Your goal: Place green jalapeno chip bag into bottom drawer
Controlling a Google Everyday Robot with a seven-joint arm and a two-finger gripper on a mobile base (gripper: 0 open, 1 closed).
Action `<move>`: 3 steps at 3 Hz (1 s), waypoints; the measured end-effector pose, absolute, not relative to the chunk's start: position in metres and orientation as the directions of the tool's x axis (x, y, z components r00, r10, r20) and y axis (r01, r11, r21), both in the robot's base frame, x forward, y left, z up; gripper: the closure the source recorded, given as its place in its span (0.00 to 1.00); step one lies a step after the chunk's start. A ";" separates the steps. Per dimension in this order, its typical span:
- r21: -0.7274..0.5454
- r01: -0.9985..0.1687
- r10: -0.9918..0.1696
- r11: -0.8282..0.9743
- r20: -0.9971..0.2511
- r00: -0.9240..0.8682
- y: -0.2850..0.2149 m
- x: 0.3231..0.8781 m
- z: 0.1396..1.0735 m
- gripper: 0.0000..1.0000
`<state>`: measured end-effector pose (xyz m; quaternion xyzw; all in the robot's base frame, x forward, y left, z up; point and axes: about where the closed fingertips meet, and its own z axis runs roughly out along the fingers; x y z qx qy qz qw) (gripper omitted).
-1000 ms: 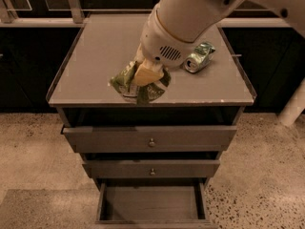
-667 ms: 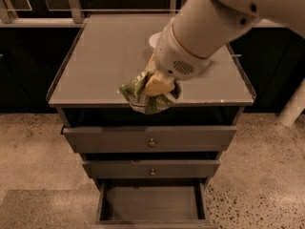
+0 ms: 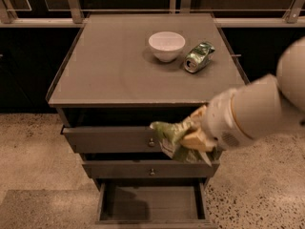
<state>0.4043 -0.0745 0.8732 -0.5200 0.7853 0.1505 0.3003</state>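
**Bottom drawer** (image 3: 152,205): pulled out, its box open from above. It lies below my gripper and a little to its left.

**Top drawer** (image 3: 109,140): slightly ajar. Its front is lower than my gripper, just behind it and to its left.

**Green jalapeno chip bag** (image 3: 167,133): crumpled and held in the air in front of the drawer fronts. It sticks out leftward from my gripper.

**Gripper** (image 3: 194,138): clamped on the bag's right part, a little higher than the desk (image 3: 109,75) top and above the open box.

**White bowl** (image 3: 167,46) and **dented can** (image 3: 199,56): on the desk, behind my gripper, not involved.

**Assessment:** the step in hand is the carry down to the drawer.
- I should shift left until the bag hangs over the middle of the box.
- I should descend without brushing the protruding top drawer front or the knobs.
- I should release only once the bag is low between the walls. A light foil bag dropped from height may catch the front lip and fall outside.
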 end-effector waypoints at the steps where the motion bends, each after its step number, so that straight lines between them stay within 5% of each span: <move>1: 0.051 -0.870 -0.636 0.491 -0.661 -0.398 -0.101 0.381 0.799 1.00; 3: 0.177 -0.820 -0.533 0.544 -0.682 -0.501 -0.121 0.372 0.734 1.00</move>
